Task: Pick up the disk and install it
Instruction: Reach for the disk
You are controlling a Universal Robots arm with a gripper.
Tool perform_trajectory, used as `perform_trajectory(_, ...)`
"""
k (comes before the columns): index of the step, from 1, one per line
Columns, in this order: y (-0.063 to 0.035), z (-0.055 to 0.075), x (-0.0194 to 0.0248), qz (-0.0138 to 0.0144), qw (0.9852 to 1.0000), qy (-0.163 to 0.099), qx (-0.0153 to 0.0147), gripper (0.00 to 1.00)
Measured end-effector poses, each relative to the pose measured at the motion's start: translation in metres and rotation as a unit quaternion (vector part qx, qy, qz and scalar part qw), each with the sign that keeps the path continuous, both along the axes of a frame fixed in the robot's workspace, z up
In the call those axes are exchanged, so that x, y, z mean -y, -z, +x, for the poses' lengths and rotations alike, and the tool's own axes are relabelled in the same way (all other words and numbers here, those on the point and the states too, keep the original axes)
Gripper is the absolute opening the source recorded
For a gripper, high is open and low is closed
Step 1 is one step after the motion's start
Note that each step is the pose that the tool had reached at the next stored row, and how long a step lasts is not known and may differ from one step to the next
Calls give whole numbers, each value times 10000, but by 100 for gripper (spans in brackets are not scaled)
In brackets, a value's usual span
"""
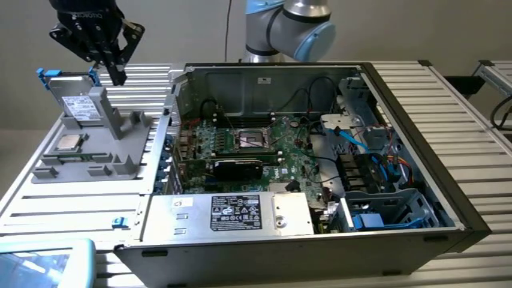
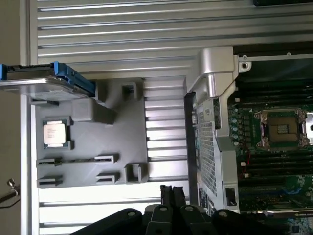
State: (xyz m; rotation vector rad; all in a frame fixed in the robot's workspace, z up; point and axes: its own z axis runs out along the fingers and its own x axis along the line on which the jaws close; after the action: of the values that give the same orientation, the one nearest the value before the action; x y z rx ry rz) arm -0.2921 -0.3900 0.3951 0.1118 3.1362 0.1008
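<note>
Your claw (image 1: 119,74) was pressed together and pinched nothing. The disk (image 1: 78,103) stood on edge at the far corner of the grey holder (image 1: 120,161), near the far edge of the counter (image 1: 72,204). It lay just beside the claw, toward the exterior view's left, not touching. Its long axis pointed roughly straight up. It carried 1 white label, with no readable writing.
</note>
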Motion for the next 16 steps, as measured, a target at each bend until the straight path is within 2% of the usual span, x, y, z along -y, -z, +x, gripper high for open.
perform_trajectory(9, 3, -273, -194, 0, 10000, 0, -4, 11)
perform_trajectory(16, 11, -421, -405, 0, 10000, 0, -4, 11)
